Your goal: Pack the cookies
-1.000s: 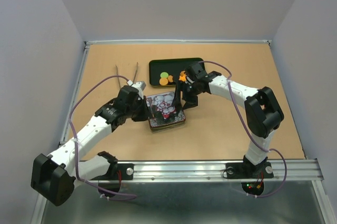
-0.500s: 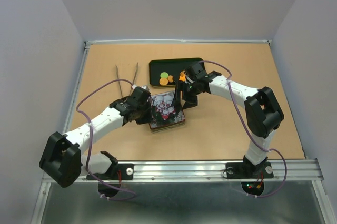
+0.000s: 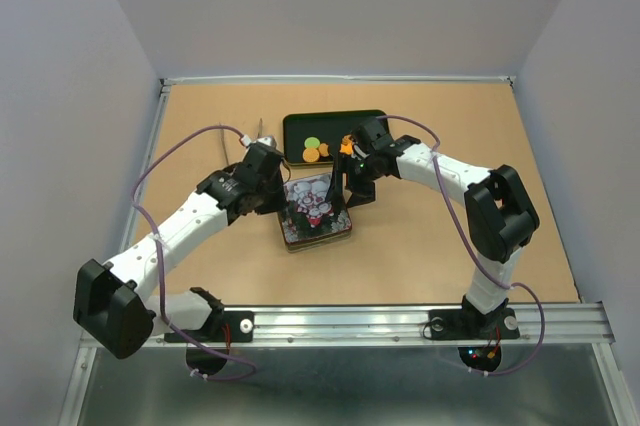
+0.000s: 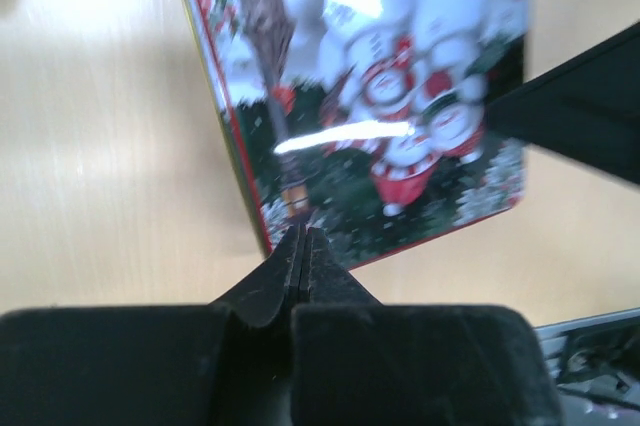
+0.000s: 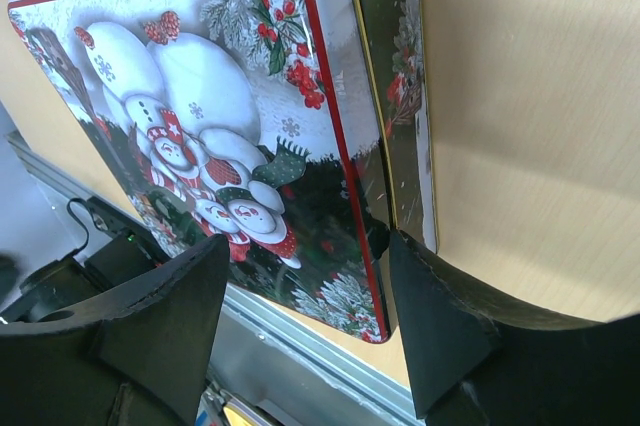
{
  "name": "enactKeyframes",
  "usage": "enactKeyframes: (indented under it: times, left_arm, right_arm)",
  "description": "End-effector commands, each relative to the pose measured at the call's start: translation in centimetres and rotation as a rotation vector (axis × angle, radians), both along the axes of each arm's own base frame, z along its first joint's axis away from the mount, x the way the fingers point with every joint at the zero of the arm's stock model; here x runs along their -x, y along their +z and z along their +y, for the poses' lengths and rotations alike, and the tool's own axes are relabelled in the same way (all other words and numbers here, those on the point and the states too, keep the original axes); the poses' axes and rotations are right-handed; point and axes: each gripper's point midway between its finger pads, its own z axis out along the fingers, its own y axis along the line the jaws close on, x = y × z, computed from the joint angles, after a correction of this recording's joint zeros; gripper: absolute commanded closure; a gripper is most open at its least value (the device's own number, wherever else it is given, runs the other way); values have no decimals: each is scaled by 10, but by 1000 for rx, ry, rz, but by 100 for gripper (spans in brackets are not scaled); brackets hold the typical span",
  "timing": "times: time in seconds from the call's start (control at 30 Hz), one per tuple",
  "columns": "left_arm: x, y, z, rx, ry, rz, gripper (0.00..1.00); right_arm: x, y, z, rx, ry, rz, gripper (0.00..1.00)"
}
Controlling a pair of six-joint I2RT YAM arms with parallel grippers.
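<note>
You had the left gripper (image 4: 301, 236) pinched shut, tips at the tin's (image 3: 315, 208) left edge. Your right gripper's (image 5: 308, 246) jaws stood apart over the tin's right edge (contact unclear). The cookies (image 3: 312, 153) sat in the black tray (image 3: 300, 124) just behind the tin.

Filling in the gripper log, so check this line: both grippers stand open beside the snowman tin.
Wrong for one: the left gripper is shut, its fingers pressed together, as the left wrist view shows. Only the right gripper stands open. Both are beside the snowman tin.
</note>
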Motion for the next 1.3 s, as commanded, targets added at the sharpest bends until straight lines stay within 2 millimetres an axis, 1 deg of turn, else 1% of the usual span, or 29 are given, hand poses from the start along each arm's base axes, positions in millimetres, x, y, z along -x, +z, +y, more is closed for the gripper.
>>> enactKeyframes:
  times: [0.0, 0.07, 0.13, 0.17, 0.2, 0.3, 0.43, 0.5, 0.67, 0.73, 0.8, 0.83, 0.87, 0.9, 0.93, 0.97, 1.0, 1.03, 1.07, 1.1, 1.13, 1.17, 1.2, 1.27]
  left_arm:
    - [-16, 42, 8, -22, 31, -106, 100]
    - [-20, 52, 8, -20, 37, -132, 100]
    - [-23, 59, 12, -28, 44, -155, 100]
    - [-24, 60, 13, -32, 45, -158, 100]
    - [-25, 63, 14, -31, 50, -169, 100]
    - [-28, 67, 17, -35, 56, -182, 100]
    - [-31, 72, 19, -39, 58, -193, 100]
    - [-33, 74, 20, -40, 63, -200, 100]
    - [-39, 80, 26, -49, 76, -222, 100]
    - [-41, 83, 31, -56, 84, -232, 100]
    - [-45, 91, 32, -46, 81, -261, 100]
    - [-46, 98, 33, -44, 66, -288, 100]
    - [-47, 103, 31, -37, 49, -310, 100]
    - [-48, 114, 26, -5, 23, -351, 100]
    - [-48, 119, 24, -7, -13, -379, 100]
    - [-50, 126, 21, 9, -29, -411, 100]
    - [-49, 132, 19, 23, -50, -433, 100]
    - [-47, 141, 19, 37, -61, -468, 100]
    - [-46, 151, 16, 56, -93, -513, 91]
    - [-48, 153, 15, 51, -102, -531, 79]
    - [-45, 160, 13, 71, -123, -556, 60]
    - [-45, 164, 12, 77, -129, -572, 2]
    - [-46, 171, 10, 90, -147, -605, 1]
    - [-46, 178, 7, 100, -162, -634, 1]
  right_arm:
    - [-5, 14, 6, -29, 15, -65, 30]
    - [-6, 14, 6, -25, 13, -72, 29]
    - [-8, 16, 3, -19, 6, -80, 25]
    - [-7, 15, 3, -16, 6, -83, 23]
    - [-9, 15, 2, -9, 0, -92, 19]
    - [-13, 18, 0, 2, -12, -110, 10]
    - [-16, 22, -2, 8, -20, -130, 6]
    - [-19, 25, -2, 14, -24, -146, 0]
    - [-30, 37, -8, 17, -42, -184, 0]
    - [-35, 46, -10, 14, -49, -206, 0]
    - [-43, 59, -14, 18, -58, -241, 0]
    - [-43, 66, -17, 22, -60, -251, 0]
    - [-48, 79, -17, 14, -60, -284, 0]
    - [-50, 84, -22, 27, -68, -297, 0]
    - [-51, 97, -24, 21, -58, -335, 0]
    - [-52, 104, -26, 25, -59, -357, 0]
    - [-53, 116, -27, 18, -56, -385, 0]
    - [-51, 121, -29, 20, -54, -400, 0]
    - [-48, 134, -34, 17, -53, -439, 0]
    - [-47, 143, -37, 12, -54, -463, 0]
    - [-43, 145, -40, 17, -51, -477, 0]
    - [-40, 152, -44, 16, -51, -500, 0]
    - [-36, 161, -52, 18, -65, -531, 0]
    - [-30, 171, -60, 22, -66, -572, 0]
